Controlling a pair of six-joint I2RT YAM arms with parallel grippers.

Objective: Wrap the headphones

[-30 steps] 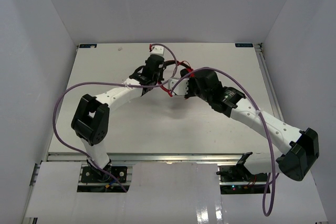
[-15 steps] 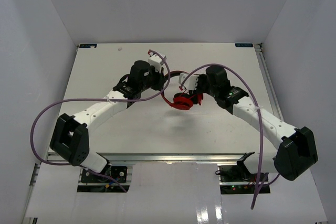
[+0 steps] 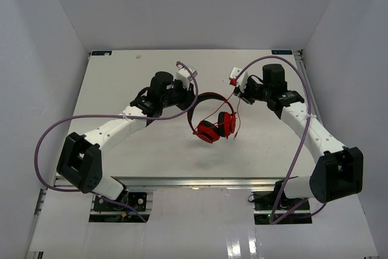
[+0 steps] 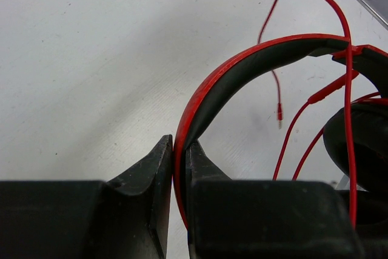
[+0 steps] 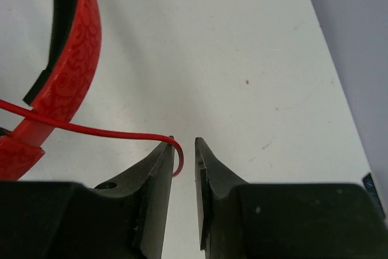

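Note:
The red headphones (image 3: 213, 127) hang above the table, their cups low and the black-lined headband (image 4: 242, 71) arching up. My left gripper (image 4: 180, 162) is shut on the headband's left end, also seen from above (image 3: 193, 96). The thin red cord (image 4: 348, 89) loops over the headband and its plug (image 4: 279, 112) dangles free. To the right of the headphones, my right gripper (image 3: 238, 94) stands with its jaws a little apart. The cord (image 5: 91, 128) curls over the tip of its left finger (image 5: 162, 162) into the gap, unpinched. From there a strand (image 3: 237, 122) hangs down.
Thick purple cables (image 3: 54, 131) loop off both arms, one arching over the right arm (image 3: 267, 59). White walls close in the table (image 3: 121, 77) on the left, back and right. A metal rail (image 3: 182, 181) runs along the near edge.
My right gripper has drawn back to the right, away from the ear cups, and its jaws have parted. The cups now hang lower. The left arm swung left earlier and now moves slowly.

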